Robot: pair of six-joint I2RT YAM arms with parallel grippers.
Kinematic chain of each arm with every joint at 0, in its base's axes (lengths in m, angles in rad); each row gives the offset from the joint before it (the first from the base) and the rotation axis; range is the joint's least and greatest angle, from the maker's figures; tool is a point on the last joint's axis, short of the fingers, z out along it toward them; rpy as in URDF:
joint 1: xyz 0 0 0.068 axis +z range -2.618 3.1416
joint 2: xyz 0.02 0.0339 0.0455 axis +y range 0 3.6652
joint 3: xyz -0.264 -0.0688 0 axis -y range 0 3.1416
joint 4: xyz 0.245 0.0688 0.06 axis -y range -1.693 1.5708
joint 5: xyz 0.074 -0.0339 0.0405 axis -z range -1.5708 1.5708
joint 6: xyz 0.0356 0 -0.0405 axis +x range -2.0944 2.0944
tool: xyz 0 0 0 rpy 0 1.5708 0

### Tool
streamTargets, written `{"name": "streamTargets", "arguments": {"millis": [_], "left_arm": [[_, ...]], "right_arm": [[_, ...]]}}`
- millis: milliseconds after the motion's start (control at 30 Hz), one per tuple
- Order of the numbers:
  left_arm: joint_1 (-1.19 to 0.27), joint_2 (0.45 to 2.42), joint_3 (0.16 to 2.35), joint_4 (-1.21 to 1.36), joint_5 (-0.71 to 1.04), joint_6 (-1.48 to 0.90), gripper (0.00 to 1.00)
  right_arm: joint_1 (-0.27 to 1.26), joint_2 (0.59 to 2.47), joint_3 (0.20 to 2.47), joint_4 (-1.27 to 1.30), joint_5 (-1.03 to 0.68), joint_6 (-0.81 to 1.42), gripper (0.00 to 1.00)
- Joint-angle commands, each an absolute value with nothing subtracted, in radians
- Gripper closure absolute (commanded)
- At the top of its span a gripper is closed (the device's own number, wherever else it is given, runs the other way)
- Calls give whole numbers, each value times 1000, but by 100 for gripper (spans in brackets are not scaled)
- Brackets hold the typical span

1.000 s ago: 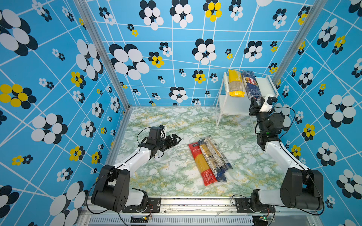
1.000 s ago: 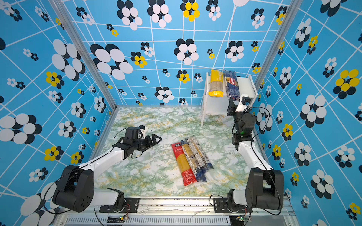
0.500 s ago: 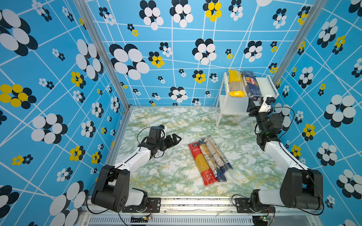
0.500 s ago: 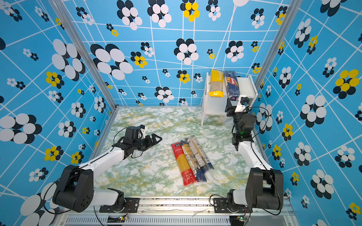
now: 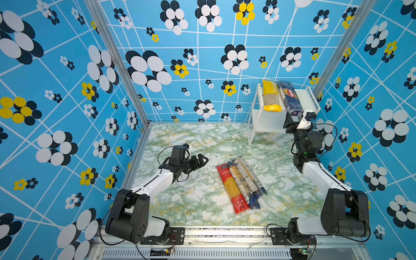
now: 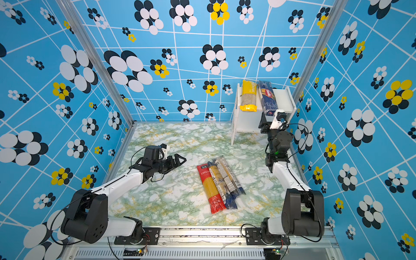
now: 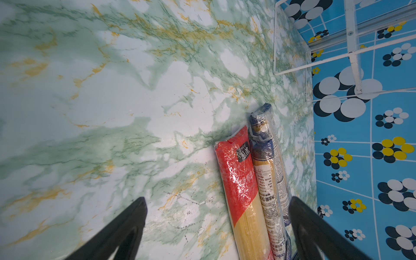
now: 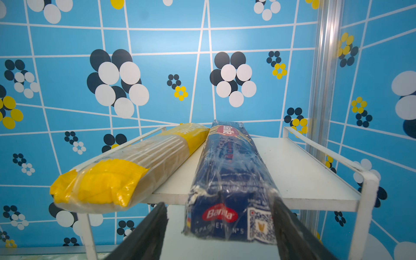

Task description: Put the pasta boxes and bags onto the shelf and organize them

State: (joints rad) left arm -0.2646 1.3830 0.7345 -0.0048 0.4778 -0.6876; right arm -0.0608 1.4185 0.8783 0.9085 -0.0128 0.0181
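Barilla pack (image 8: 227,175) lies on the shelf (image 8: 304,171), its end between parted jaws of the right tool (image 8: 219,202).

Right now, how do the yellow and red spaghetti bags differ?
The yellow spaghetti bag lies on the white shelf, overhanging its top board's edge; the red spaghetti bag lies on the marbled table. Yellow neighbours a dark blue Barilla pack; red touches a clear pack. Both lie flat.
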Motion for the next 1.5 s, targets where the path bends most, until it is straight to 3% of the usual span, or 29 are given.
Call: {"name": "streamTargets", "arguments": {"millis": [0,600,767,867,1167,1467], "left_arm": [[-273,1397,762,-6,476,-686,1],[-291,1399,762,5,477,-696,1],[-297,1395,762,4,474,-695,1],[-296,1390,758,3,474,-695,1],[-296,1374,756,-6,469,-689,1],[-299,1380,758,3,479,-694,1]], "right_arm": [[-51,1440,876,920,20,15,23],[14,1256,904,574,173,-41,19],[29,1265,974,461,141,-27,1],[29,1268,955,510,28,-65,1],[31,1285,1059,357,-41,-34,1],[31,1301,1166,177,27,39,1]]}}
